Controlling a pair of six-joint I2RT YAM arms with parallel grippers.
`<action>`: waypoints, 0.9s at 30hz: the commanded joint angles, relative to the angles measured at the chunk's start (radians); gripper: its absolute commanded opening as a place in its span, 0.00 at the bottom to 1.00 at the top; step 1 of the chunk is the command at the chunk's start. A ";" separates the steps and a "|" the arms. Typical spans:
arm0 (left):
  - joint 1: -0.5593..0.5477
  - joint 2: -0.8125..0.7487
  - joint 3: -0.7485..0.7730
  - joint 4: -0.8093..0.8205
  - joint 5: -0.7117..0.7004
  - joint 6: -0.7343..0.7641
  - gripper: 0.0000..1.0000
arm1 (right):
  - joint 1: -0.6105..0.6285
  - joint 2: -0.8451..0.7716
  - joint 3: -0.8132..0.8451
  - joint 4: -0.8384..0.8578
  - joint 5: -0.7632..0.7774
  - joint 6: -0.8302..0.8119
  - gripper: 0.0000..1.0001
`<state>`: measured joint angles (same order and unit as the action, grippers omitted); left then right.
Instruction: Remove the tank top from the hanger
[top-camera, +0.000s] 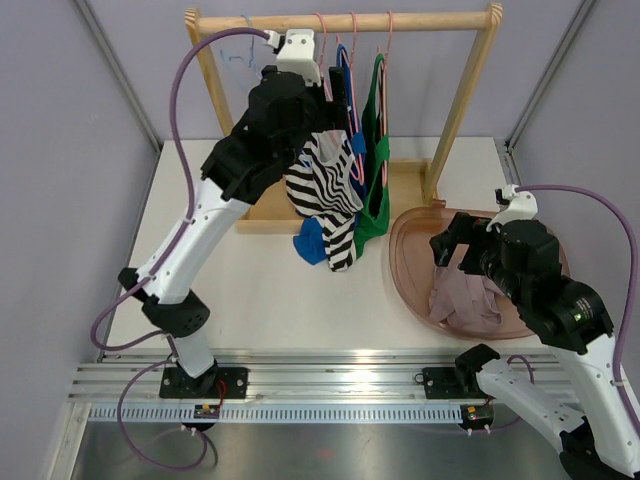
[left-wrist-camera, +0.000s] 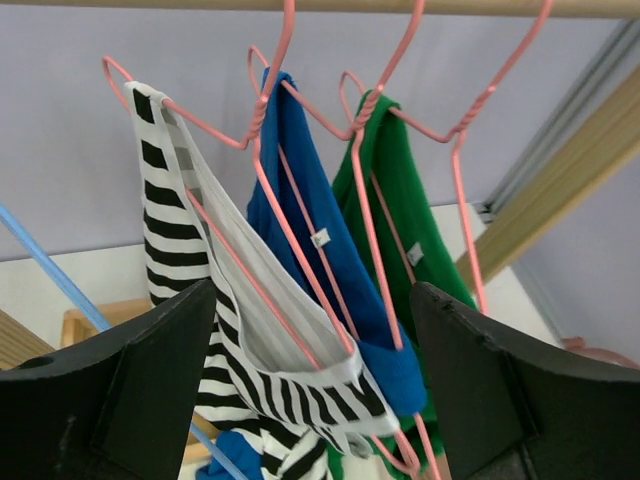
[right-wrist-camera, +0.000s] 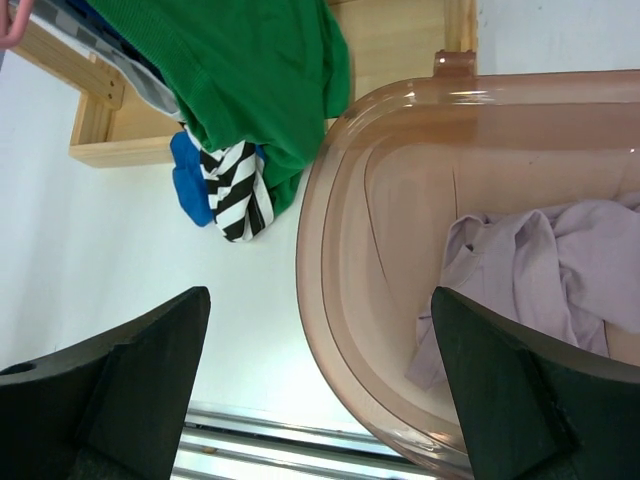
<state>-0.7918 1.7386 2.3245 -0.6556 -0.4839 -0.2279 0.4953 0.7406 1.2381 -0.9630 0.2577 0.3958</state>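
A black-and-white striped tank top (top-camera: 325, 195) hangs on a pink hanger (left-wrist-camera: 250, 270) from the wooden rail (top-camera: 340, 22). Its left strap is still over the hanger's shoulder (left-wrist-camera: 150, 110); the rest sags low. A blue tank top (left-wrist-camera: 320, 250) and a green tank top (left-wrist-camera: 400, 200) hang on pink hangers beside it. My left gripper (left-wrist-camera: 315, 400) is open, its jaws either side of the striped top's upper part, not gripping it. My right gripper (right-wrist-camera: 320, 400) is open and empty above the left rim of a pink tub (top-camera: 415, 290).
The tub (right-wrist-camera: 340, 330) holds a crumpled lilac garment (top-camera: 462, 300). The wooden rack's base (top-camera: 265, 215) and uprights (top-camera: 462, 100) stand at the back. A blue hanger (left-wrist-camera: 50, 275) shows at the left. A metal rail (top-camera: 320, 385) runs along the near edge.
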 joint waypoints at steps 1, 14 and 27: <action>-0.001 0.057 0.099 0.073 -0.111 0.058 0.80 | -0.004 -0.024 -0.005 0.033 -0.072 -0.017 0.99; 0.048 0.206 0.119 0.071 -0.185 0.116 0.61 | -0.004 -0.020 -0.005 0.033 -0.104 -0.037 0.99; 0.094 0.156 0.084 0.051 -0.180 0.108 0.14 | -0.004 -0.004 -0.019 0.055 -0.127 -0.044 0.99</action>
<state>-0.7025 1.9663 2.4069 -0.6552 -0.6338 -0.1291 0.4953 0.7258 1.2228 -0.9611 0.1596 0.3695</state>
